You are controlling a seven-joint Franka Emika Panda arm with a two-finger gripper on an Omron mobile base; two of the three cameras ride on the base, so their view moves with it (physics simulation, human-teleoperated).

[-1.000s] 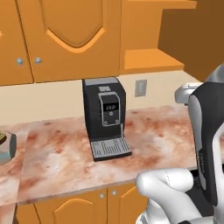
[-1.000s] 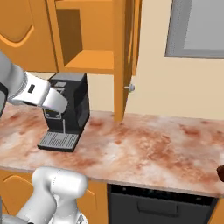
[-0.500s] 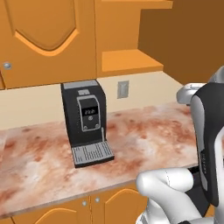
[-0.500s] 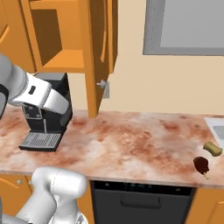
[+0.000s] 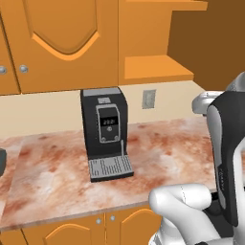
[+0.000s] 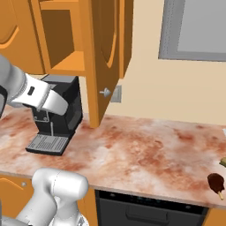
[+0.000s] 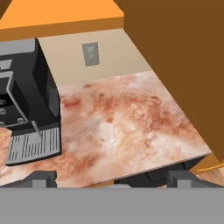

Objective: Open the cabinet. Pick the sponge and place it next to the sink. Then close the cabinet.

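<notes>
As the whole picture has slid sideways over the last second, the base is driving along the table [image 6: 145, 150], not the things moving: coffee machine [image 5: 106, 134] shifted across both base views. Cabinet [image 6: 106, 53] door stands open, upper centre of right base view, shelf bare. Sponge [image 6: 223, 162] is probably the sliver at the right edge, beside the dark bar on a stick [image 6: 217, 183]; too cut off to be sure. Hand [image 7: 111, 178] spread wide, holding nothing. Judged: placing done, repositioning to close the door.
</notes>
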